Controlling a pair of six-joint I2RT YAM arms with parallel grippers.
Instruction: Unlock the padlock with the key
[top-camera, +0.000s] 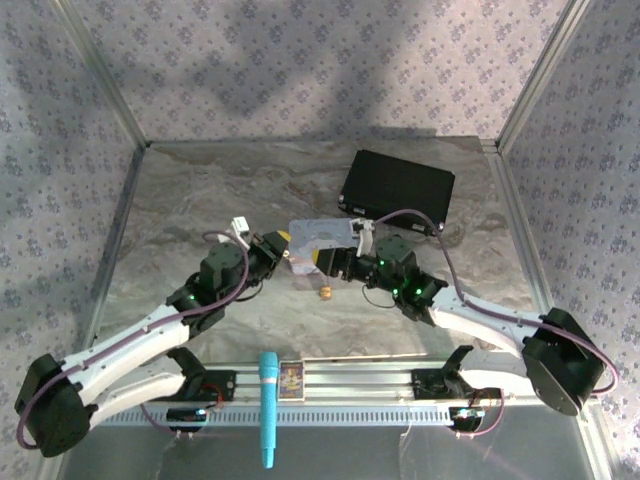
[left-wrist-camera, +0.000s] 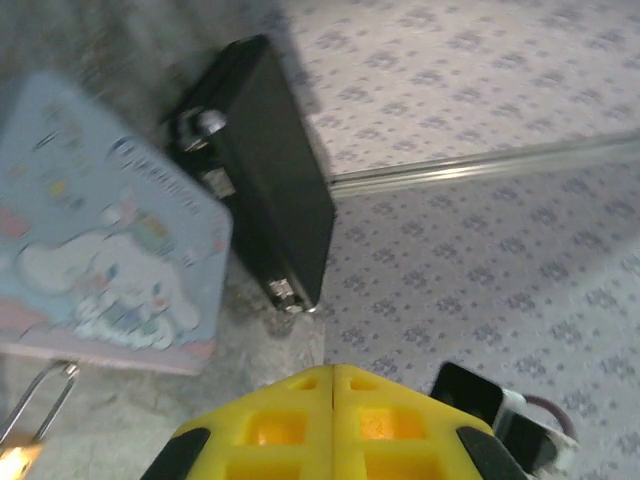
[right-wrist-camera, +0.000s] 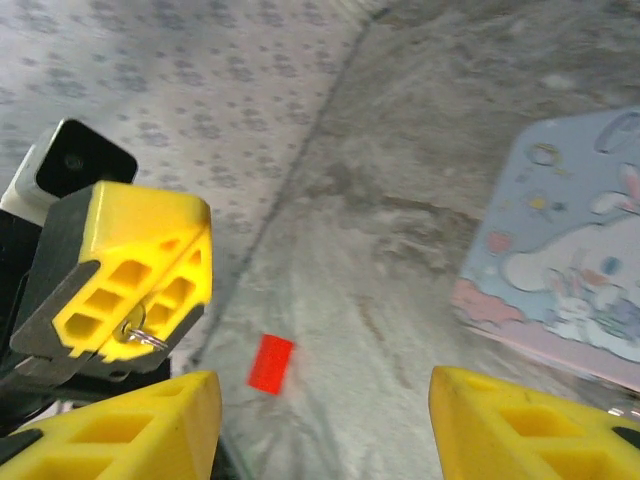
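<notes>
Evidently unlocking is not begun: the padlock (top-camera: 325, 293) lies untouched on the counter (top-camera: 200, 190), just beside the tin (top-camera: 322, 233). The left end effector (left-wrist-camera: 333, 388) is clamped on what looks like the key (right-wrist-camera: 140, 337); the right end effector (right-wrist-camera: 322, 388) stands open, empty.

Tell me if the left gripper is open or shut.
Shut. The left gripper's yellow fingers meet with no gap, a small metal key pinched at their seam.

The padlock (top-camera: 325, 293) is shiny brass; the black case (left-wrist-camera: 270, 170) seems matt.
</notes>
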